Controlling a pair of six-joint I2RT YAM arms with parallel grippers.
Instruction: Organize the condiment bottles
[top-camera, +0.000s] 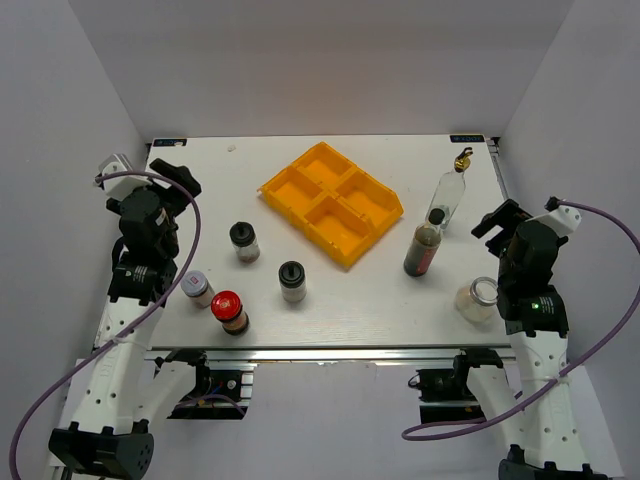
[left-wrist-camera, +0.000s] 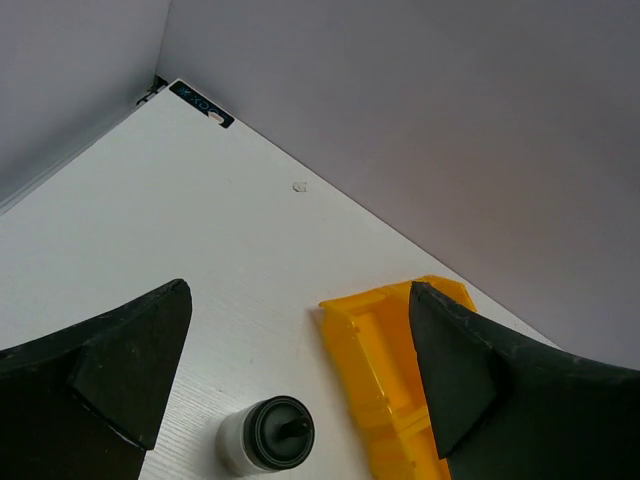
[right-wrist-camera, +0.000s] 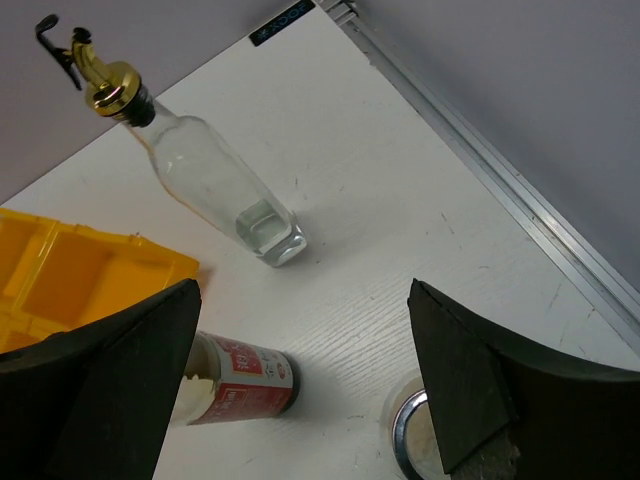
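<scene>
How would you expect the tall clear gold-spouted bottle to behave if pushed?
The tall clear bottle stands narrow and high, so it probably tips easily. It looks like glass, likely slippery and fragile. Little liquid shows, so perhaps light.

The left gripper (top-camera: 172, 180) is hovering above the left edge of the desk (top-camera: 330, 312), jaws gaping wide and gripping nothing. The right gripper (top-camera: 496, 220) is hovering above the right edge, likewise wide and empty.

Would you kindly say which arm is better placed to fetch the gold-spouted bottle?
Likely the right: the gold-spouted bottle stands near the open right gripper, while the left gripper sits beyond the yellow tray.
</scene>
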